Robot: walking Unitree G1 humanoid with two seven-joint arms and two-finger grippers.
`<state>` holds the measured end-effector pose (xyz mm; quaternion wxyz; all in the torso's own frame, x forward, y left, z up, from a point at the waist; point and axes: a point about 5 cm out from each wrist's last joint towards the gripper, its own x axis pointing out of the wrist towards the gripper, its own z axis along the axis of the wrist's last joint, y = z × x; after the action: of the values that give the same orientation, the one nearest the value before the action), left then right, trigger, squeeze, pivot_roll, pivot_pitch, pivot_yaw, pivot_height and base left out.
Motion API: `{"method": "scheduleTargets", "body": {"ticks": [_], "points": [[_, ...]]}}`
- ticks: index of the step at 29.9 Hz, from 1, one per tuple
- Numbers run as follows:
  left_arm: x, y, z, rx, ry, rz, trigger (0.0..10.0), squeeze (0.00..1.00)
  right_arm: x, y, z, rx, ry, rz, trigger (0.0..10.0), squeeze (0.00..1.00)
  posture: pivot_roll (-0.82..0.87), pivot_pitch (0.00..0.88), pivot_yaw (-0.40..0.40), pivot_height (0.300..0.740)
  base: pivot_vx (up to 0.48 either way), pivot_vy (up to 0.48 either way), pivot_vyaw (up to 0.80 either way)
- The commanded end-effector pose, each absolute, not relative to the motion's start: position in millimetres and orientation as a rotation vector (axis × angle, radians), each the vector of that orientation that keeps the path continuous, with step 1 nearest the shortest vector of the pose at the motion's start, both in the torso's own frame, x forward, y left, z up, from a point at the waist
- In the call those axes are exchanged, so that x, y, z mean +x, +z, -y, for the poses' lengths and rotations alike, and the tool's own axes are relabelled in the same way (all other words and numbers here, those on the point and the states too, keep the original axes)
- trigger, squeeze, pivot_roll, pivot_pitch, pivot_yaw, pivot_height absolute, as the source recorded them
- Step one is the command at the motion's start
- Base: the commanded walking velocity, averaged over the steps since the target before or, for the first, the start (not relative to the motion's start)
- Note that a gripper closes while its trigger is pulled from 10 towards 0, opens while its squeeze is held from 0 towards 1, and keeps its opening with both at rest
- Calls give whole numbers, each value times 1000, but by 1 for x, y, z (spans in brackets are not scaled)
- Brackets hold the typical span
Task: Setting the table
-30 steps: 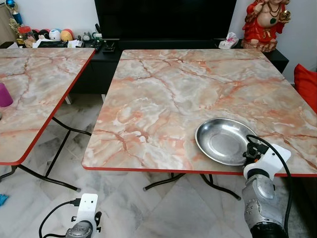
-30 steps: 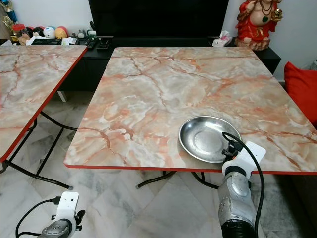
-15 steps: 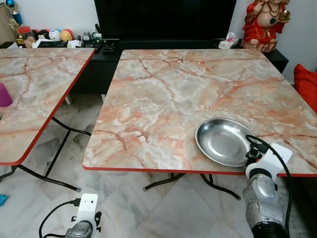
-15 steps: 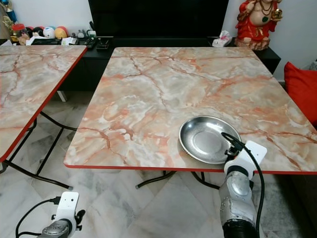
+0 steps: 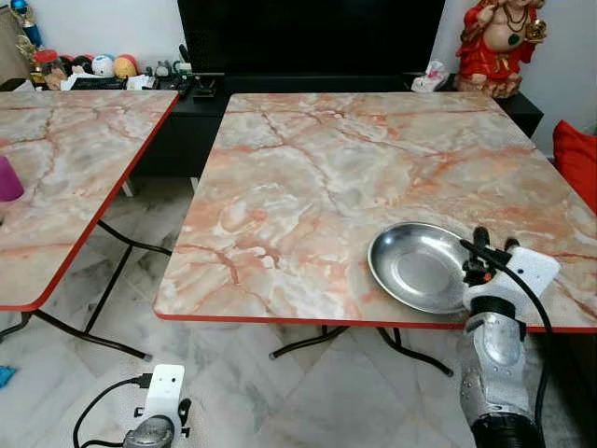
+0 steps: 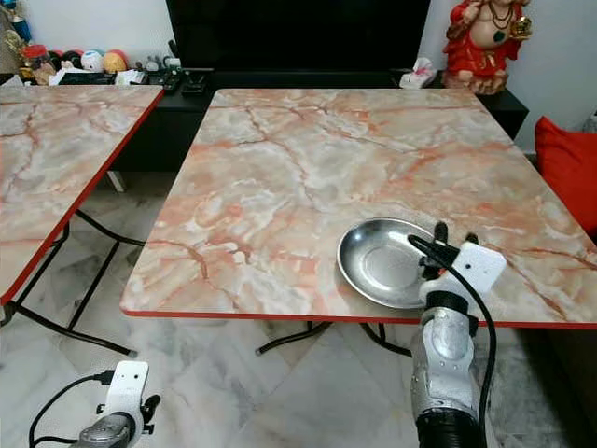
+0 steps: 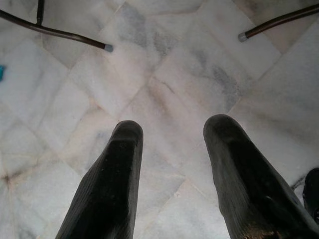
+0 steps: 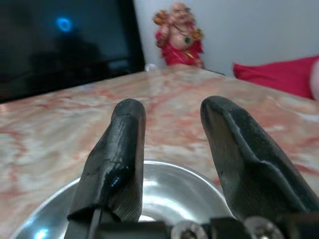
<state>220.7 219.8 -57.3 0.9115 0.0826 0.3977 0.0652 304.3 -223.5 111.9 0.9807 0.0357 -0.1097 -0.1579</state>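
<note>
Now, the call, line by line.

Right pincer (image 5: 485,245): raised at the near right edge of the worktop, fingers parted with a clear gap, gripping nothing, tips just over the near rim of the dish.

Right pincer, wrist view: two black fingers (image 8: 119,144) framing the dish's bowl, nothing clamped between them.

Steel dish (image 5: 420,267): lying flat on the marble worktop (image 5: 326,177), near the front right corner, close to the red edge.

Left pincer (image 7: 172,144): hanging low over the tiled floor (image 7: 164,64), fingers spread, idle.

Second worktop (image 5: 56,159): off to the left, well apart, a purple cup (image 5: 9,179) well in from its edge.

Beyond: red statue (image 5: 494,42) on the dark cabinet behind.

Step in hand: by the look of it, open right pincer lining up to take the dish.

Next move: probably bringing the right pincer down onto the rim to take hold of the dish.
</note>
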Motion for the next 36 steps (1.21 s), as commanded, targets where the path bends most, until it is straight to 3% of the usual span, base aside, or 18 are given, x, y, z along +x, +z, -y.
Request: {"method": "scheduleTargets", "body": {"ticks": [1, 18, 36], "points": [[214, -60, -225, 166, 147, -837, 10000, 0, 302, 115, 221, 68, -291, 247, 10000, 0, -1, 0, -1, 740, 0, 0, 0], [214, -61, -222, 113, 149, -840, 10000, 0, 300, 110, 217, 75, -264, 231, 10000, 0, -2, 0, -3, 740, 0, 0, 0], [208, -64, -222, 108, 153, -850, 10000, 0, 303, 110, 206, 67, -206, 232, 10000, 0, 14, 0, -4, 740, 0, 473, 0]]}}
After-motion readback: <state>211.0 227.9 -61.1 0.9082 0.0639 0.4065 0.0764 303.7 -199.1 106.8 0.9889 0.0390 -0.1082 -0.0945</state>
